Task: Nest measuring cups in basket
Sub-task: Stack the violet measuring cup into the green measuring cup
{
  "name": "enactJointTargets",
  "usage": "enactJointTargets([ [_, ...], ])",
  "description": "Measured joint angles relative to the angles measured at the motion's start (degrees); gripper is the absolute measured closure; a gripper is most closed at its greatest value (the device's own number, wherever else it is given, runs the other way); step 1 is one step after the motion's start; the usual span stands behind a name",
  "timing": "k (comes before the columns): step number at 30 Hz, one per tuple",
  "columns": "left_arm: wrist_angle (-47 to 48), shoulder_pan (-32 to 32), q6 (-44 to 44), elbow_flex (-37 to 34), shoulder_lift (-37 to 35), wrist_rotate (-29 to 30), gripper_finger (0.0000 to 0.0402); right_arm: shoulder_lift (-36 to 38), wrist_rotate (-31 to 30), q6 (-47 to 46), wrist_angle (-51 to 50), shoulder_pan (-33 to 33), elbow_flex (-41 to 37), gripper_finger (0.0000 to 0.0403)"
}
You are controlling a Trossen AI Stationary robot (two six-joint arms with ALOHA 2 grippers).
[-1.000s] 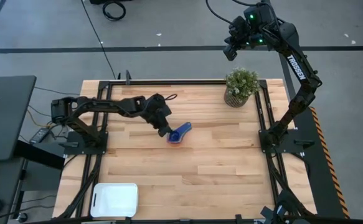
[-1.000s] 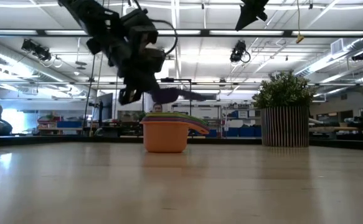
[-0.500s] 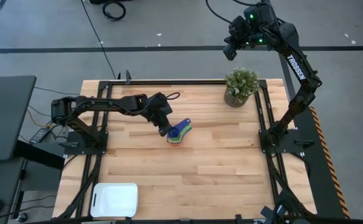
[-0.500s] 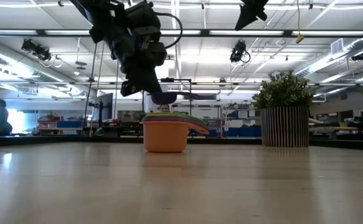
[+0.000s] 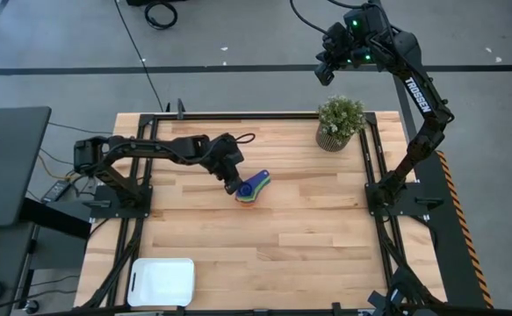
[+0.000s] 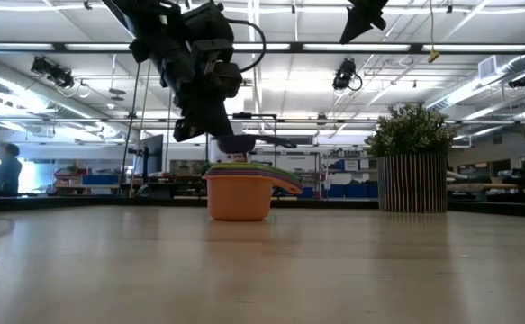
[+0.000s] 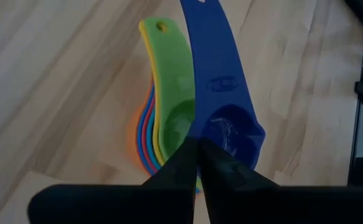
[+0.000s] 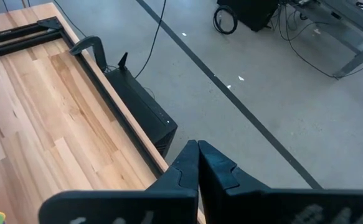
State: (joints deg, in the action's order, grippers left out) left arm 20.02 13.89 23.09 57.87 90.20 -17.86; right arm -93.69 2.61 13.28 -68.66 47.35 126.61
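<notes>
A nested stack of measuring cups (image 6: pixel 239 193) stands on the table's middle. The orange one is outermost and the green one (image 7: pixel 172 115) lies on top. Just above the stack hangs a dark blue cup (image 7: pixel 221 93), with my left gripper (image 7: pixel 198 146) shut on it. The gripper reaches in from the table's left (image 5: pixel 234 185). The white basket (image 5: pixel 162 281) lies near the front left corner, with nothing in it. My right gripper (image 8: pixel 198 148) is shut on nothing, high up beyond the table's far edge. My left gripper pinches the dark blue cup at its bowl's rim (image 7: pixel 213 138), on the side away from the handle. The fingertips themselves cover the place of contact. The fingers slant down from the table's left, in line with the handle. The cup hangs level and clear above the stack, open side up, its handle (image 6: pixel 276 141) pointing away from the gripper.
A potted plant (image 5: pixel 339 123) in a ribbed round pot stands at the table's far right corner. Bare wood lies between the stack and the basket. Black frame rails (image 5: pixel 374 158) run along the table's edges.
My left gripper has tipped its wrist a little while staying over the stack. The dark blue cup, slanted a second ago, now hangs level just above the green cup.
</notes>
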Motion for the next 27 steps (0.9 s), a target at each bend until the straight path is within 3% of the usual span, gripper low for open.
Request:
enactJointTargets([
  [7, -1.38, -0.01, -0.17, 0.00, 1.31, -2.02, 0.0354, 0.00, 0.00, 0.00, 0.00, 0.00, 0.00, 0.0399],
  [17, -1.31, 0.61, 0.55, 0.00, 1.21, -4.15, 0.0352, 0.00, 0.21, -0.02, -0.06, 0.00, 0.00, 0.0399],
  [21, -1.24, 2.67, 0.29, 0.00, 0.40, -6.59, 0.0355, 0.00, 3.70, 0.03, -2.65, -0.02, 0.00, 0.0400],
  [27, 1.95, 7.14, -4.44, 2.40, -0.73, -8.95, 0.0395, 0.09, 9.88, 0.22, -14.11, -1.99, -2.21, 0.0401],
])
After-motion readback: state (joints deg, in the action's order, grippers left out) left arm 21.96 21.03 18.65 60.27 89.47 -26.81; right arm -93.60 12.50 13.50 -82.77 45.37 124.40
